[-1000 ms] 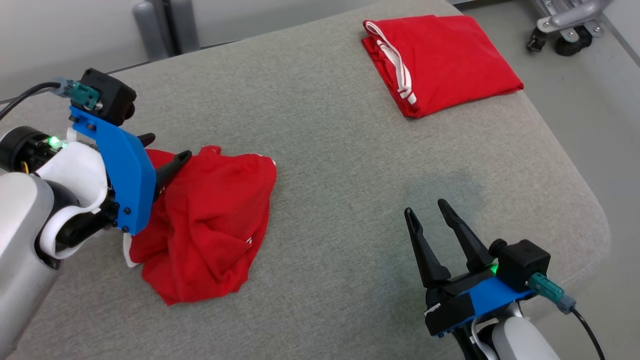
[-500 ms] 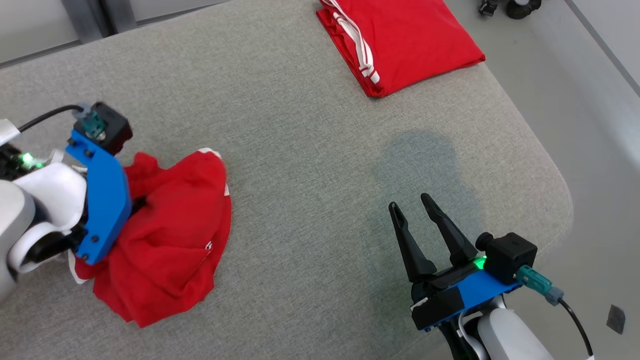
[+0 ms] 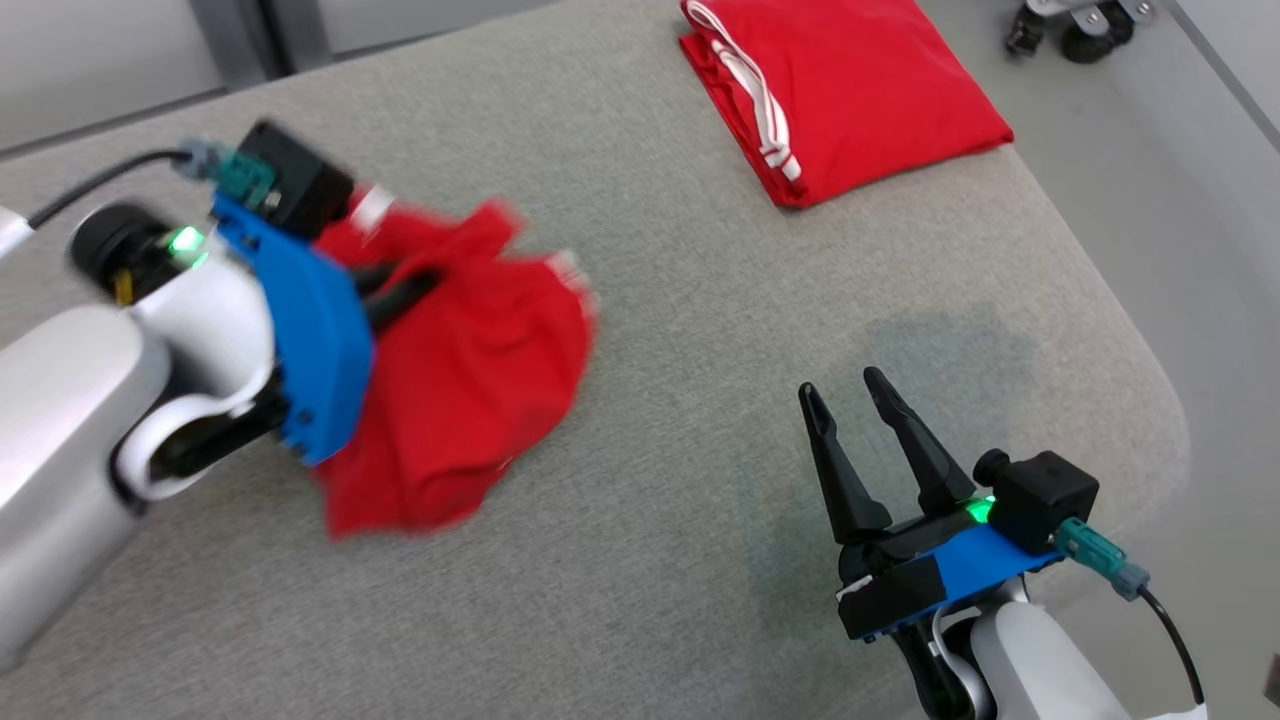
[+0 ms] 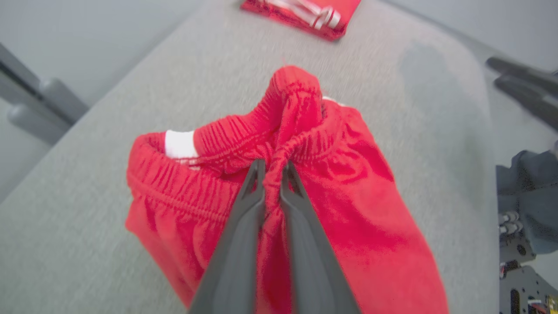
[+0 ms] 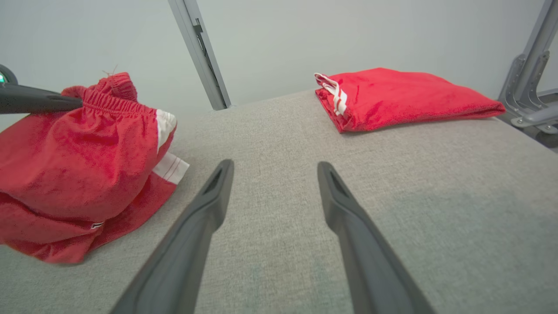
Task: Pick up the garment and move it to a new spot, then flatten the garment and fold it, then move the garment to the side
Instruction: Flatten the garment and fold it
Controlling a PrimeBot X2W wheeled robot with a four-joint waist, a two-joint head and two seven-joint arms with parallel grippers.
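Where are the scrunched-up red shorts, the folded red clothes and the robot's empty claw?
scrunched-up red shorts (image 3: 470,380), head view, middle of the bunched cloth.
folded red clothes (image 3: 870,90), head view, flat top layer.
right gripper (image 3: 840,385), head view, midway between its open fingertips.

The left gripper (image 3: 420,285) has its dark fingers buried in the crumpled red garment (image 3: 470,390), which is blurred, over the grey padded table (image 3: 720,330). The right gripper (image 3: 841,386) hovers with fingers spread, well apart. A folded red garment (image 3: 870,90) with white stripes lies at the far right.
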